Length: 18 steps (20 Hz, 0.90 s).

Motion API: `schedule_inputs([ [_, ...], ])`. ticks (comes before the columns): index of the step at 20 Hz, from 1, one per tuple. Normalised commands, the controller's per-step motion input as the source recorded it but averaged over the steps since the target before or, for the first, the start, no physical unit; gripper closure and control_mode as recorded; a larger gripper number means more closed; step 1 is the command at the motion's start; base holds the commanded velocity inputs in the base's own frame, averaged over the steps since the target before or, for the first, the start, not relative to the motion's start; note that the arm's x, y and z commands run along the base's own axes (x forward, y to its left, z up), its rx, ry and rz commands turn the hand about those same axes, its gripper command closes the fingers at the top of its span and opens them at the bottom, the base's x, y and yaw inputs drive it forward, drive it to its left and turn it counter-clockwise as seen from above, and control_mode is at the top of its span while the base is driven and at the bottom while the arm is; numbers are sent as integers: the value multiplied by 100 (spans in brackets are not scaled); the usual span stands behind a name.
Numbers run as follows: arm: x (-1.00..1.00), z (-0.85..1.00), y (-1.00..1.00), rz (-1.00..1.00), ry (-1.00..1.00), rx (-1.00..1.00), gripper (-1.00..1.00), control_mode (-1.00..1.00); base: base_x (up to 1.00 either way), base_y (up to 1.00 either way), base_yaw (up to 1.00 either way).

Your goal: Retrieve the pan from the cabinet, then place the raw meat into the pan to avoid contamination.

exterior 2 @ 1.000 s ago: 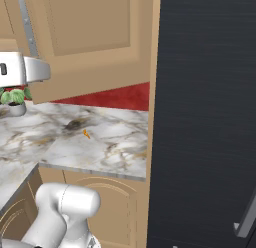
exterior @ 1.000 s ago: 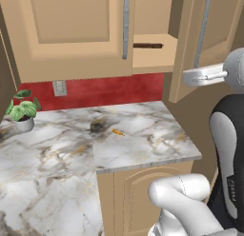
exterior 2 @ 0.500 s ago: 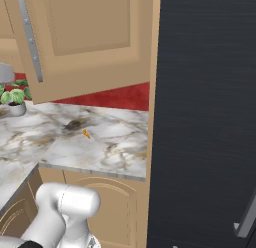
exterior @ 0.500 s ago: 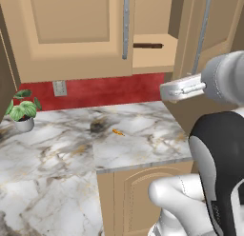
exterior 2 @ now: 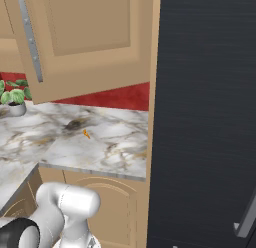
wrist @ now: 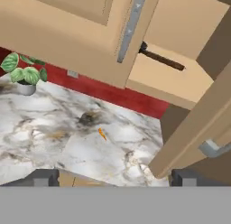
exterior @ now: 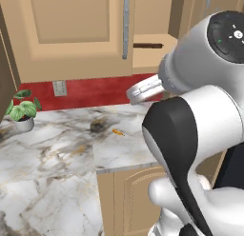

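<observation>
Jaws: wide open, holding nothing; both dark fingertips (wrist: pixel 45 177) sit far apart at 6 o'clock in the hand view.
Bench (exterior: pixel 52 168): marble, with a small orange scrap (exterior: pixel 117 132) near its middle (too small to identify).
Plant (exterior: pixel 21 111): potted, at 9 o'clock by the red wall.
Cabinet (exterior: pixel 76 35): right door open, left door shut.
Pan (wrist: pixel 161 60): on the cabinet shelf at 1 o'clock; brown handle pokes past the door.

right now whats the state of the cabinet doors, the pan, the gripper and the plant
cabinet: right door swung open, left one shut, shelf exposed
pan: on the cabinet shelf, only its brown handle showing, not gripped
gripper: open, holding nothing, close to the open cabinet door
potted plant: upright on the marble counter
</observation>
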Motion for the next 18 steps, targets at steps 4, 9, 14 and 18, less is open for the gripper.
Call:
schedule_inputs([
  [4,21,-7,26,3,24,-30,-100,-100,0,0,0],
  [9,23,-15,20,5,11,-34,-100,-100,0,0,0],
  [14,26,-32,5,0,-4,-32,-100,-100,0,0,0],
  [18,31,-33,-4,0,-5,-25,-100,-100,0,0,0],
])
